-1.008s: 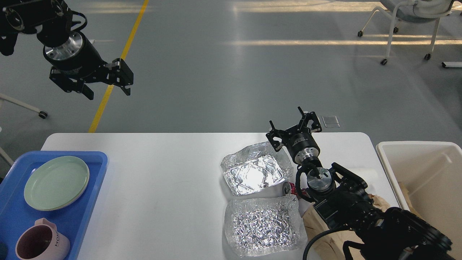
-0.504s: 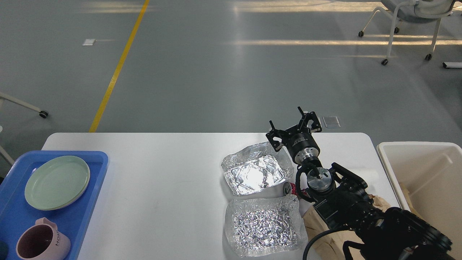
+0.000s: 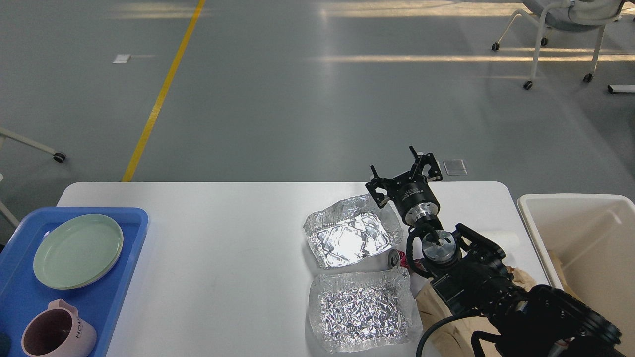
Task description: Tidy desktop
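Head view, change since a second ago: left arm gone from the upper left, now out of frame. Right arm unmoved, right gripper (image 3: 404,174) held at the far edge of the large matte white rectangular desktop (image 3: 223,258), fingers spread wide, holding nothing. Likely meaning: left side's turn finished or paused; foil items on the right next for clearing.

Count, head view:
- Crinkled silver foil trays: two, far one (image 3: 353,237) beside the gripper, near one (image 3: 364,310) at the front edge.
- Small red-and-silver can (image 3: 396,258): one, between the trays, partly hidden.
- Crumpled brown paper (image 3: 436,317): one, under the right arm.
- Blue plastic tray (image 3: 114,297): one, at left.
- Pale green round plate (image 3: 78,251): apparently one, in the tray.
- Pink mug (image 3: 57,334): one, in the tray.
- Deep off-white rectangular bin (image 3: 578,238): one, at right.
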Robot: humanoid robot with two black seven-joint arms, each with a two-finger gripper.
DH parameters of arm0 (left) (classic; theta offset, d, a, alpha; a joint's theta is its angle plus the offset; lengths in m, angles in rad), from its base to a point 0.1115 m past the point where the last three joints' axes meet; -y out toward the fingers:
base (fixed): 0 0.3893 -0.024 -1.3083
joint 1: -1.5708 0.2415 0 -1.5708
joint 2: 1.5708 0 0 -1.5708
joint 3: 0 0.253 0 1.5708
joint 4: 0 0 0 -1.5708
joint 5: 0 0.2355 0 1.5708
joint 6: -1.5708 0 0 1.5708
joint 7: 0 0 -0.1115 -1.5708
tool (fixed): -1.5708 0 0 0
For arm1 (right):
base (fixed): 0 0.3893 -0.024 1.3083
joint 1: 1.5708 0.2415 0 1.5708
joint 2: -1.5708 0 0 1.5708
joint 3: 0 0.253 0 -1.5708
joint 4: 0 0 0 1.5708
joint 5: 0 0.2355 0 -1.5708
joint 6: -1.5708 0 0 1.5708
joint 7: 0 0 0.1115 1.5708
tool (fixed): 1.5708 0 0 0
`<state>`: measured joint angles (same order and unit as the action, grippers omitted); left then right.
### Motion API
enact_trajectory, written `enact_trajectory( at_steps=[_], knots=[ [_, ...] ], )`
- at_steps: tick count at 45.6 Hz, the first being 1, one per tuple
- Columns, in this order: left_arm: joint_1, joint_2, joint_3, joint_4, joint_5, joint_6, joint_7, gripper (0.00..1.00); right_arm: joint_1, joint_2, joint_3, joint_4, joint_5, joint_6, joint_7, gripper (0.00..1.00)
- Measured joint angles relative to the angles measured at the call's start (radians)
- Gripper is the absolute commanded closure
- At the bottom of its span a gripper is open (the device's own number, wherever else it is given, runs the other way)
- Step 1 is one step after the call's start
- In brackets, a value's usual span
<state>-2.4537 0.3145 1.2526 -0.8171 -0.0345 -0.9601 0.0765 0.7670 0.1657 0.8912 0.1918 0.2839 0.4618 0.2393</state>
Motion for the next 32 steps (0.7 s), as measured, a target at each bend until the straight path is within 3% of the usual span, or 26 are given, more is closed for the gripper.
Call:
enact_trajectory(
  at_steps=[16,27,32],
  knots=[
    [0.364,0.019,-0.149,0.119,-0.001,0.008,0.0,0.04,0.0,0.0,0.0,0.0,0.0,0.0,0.0,0.0],
    [0.615,0.03,-0.378,0.221,-0.001,0.365,-0.001,0.04,0.0,0.0,0.0,0.0,0.0,0.0,0.0,0.0],
    [0.72,0.035,-0.496,0.294,-0.005,0.464,-0.001,0.04,0.0,0.0,0.0,0.0,0.0,0.0,0.0,0.0]
  ],
)
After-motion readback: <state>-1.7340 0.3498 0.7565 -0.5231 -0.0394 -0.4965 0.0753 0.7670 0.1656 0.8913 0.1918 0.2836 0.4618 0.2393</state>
